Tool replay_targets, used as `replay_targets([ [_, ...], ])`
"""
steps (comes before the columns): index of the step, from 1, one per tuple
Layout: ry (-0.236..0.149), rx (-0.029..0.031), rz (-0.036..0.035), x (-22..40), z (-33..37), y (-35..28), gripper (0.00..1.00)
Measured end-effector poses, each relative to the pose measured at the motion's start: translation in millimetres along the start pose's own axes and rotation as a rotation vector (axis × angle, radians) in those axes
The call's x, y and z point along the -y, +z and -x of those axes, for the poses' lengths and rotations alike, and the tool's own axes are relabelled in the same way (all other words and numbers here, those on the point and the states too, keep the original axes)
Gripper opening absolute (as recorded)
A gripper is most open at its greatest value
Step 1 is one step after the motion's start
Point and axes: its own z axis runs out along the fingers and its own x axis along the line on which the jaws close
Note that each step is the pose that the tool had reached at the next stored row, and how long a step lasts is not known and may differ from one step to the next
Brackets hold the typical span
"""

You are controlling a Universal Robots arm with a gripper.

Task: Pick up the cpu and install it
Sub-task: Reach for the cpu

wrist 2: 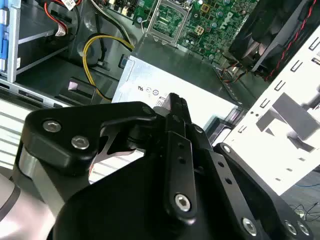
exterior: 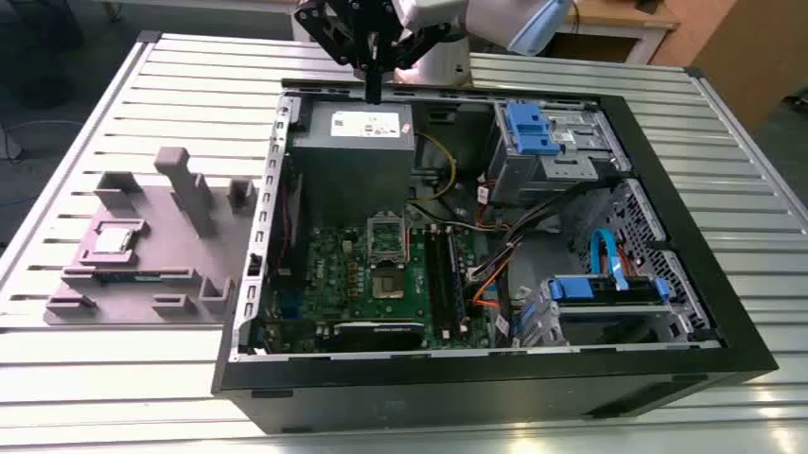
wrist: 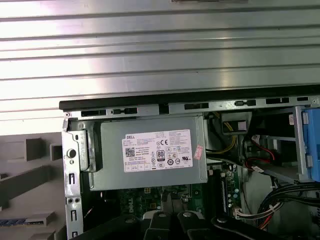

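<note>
Hand (exterior: 374, 93), fingers pressed together and empty, hovers well apart from the cpu (exterior: 112, 238)

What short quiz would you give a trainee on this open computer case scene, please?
1. True or false: the cpu lies on the grey holder, outside the computer case.
2. The claw hangs over: A the power supply; B the blue drive cage; C the cpu.
3. What does the claw hold?
Key: 1 true; 2 A; 3 nothing, it is shut and empty.
</note>
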Motion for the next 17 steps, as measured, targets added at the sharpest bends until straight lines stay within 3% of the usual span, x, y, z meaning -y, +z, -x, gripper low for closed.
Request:
replay_targets([
  [13,0.000,0.0000,0.0000,0.0,-0.3,0.0,0.11],
  [17,0.000,0.0006,0.0001,0.4,-4.9,-0.1,0.11],
])
